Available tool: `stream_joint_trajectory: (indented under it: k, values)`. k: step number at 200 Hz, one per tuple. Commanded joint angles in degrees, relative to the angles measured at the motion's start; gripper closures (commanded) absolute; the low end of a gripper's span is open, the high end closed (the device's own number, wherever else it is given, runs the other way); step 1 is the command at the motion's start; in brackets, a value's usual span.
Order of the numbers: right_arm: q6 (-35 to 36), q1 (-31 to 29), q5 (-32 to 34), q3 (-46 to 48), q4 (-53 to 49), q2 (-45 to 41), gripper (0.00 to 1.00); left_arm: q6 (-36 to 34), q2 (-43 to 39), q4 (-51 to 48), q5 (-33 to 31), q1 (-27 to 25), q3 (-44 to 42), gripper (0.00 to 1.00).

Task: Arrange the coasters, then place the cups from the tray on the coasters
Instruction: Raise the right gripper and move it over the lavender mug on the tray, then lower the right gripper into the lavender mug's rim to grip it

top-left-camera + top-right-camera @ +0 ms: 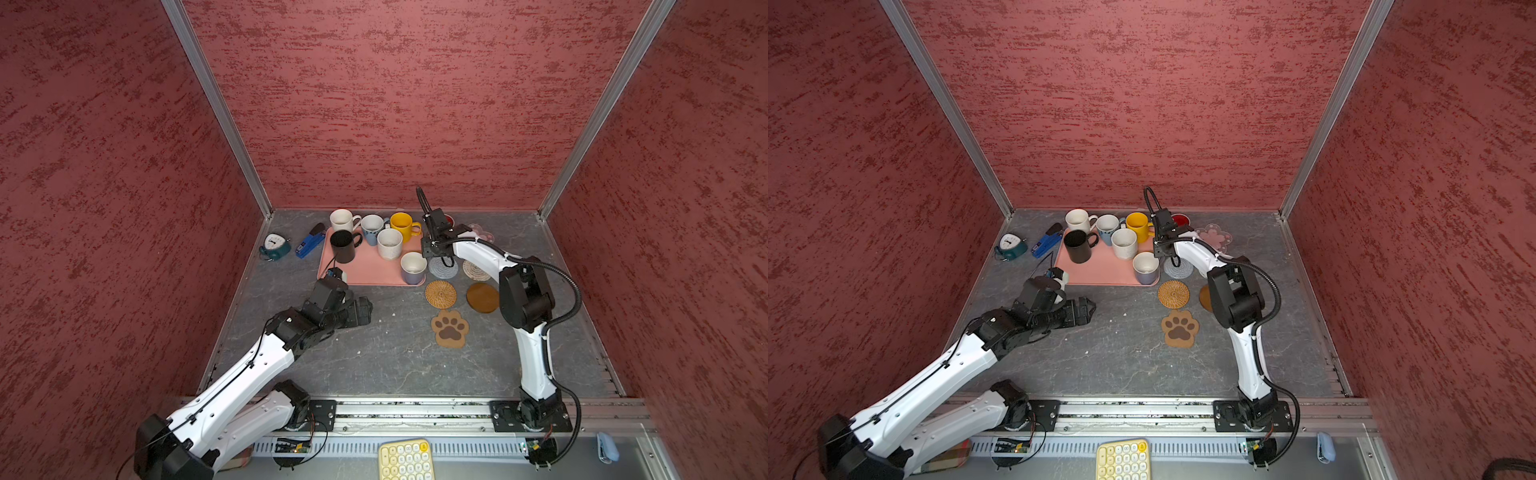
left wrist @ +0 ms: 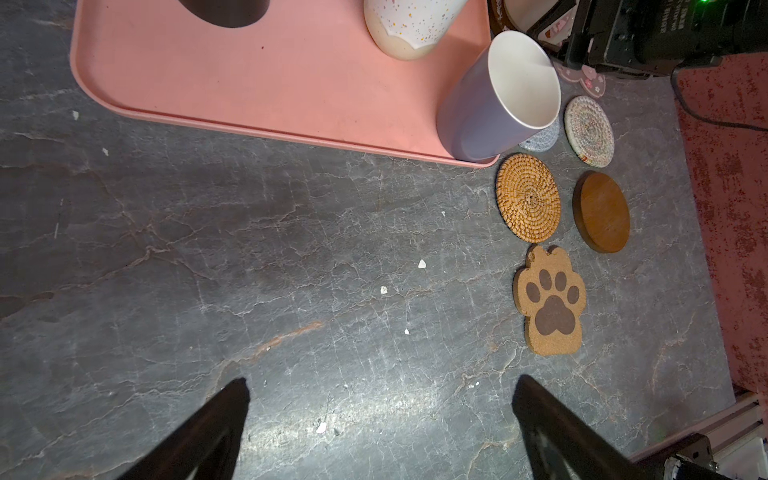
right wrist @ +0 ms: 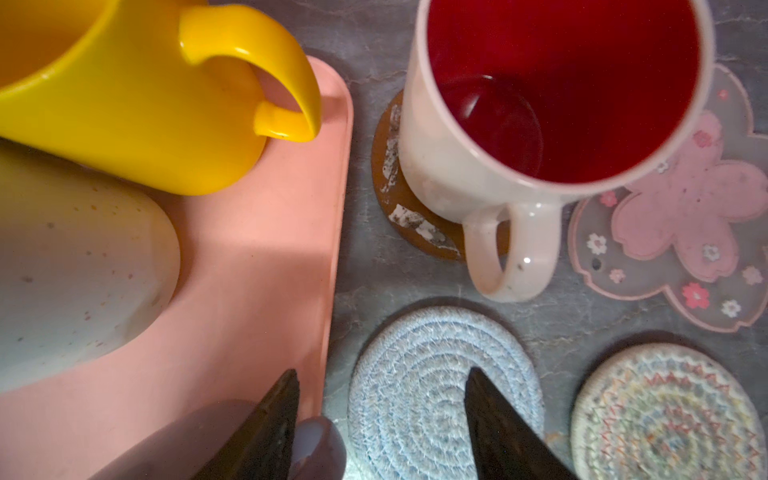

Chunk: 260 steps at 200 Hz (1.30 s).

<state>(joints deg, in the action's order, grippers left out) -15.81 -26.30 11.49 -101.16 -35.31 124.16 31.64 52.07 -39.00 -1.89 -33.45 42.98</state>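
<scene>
Grey stone tabletop (image 1: 374, 357), red walls (image 1: 374, 104). My left tool (image 2: 382, 380) gapes wide over bare stone. My right tool (image 3: 383, 370), half-spread, empty, straddles tray rim (image 3: 337, 208) and grey coaster (image 3: 415, 399); red-lined mug (image 3: 540, 104) ahead on amber coaster (image 3: 384, 166).

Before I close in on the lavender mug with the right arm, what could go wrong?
The lavender mug stands at the corner of the tray; a nudge from the right end effector could tip it. The red-lined mug sits off-centre on its amber disc, handle toward the end effector: easily bumped.
</scene>
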Motion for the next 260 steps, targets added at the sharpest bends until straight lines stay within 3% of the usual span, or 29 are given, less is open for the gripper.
stream_joint_trajectory:
  k: [1,150,213,260]
  values:
    - [0.9,-0.1,0.4,2.1,-0.6,-2.8,0.37,0.7,-0.7,-0.6,-0.8,-0.3,0.5,0.0]
    - [-1.8,-3.7,-3.4,20.7,6.7,-15.2,0.39,0.7,-0.7,-0.3,-1.7,-0.2,0.3,0.0]
    - [-2.3,-5.1,-3.8,22.0,6.2,-17.3,0.39,-0.3,-0.4,-0.8,-2.1,0.1,1.1,0.0]
    - [-0.6,-5.1,-2.3,22.7,3.9,-22.9,0.35,-1.9,-1.5,-1.8,-0.5,3.2,2.1,0.0]
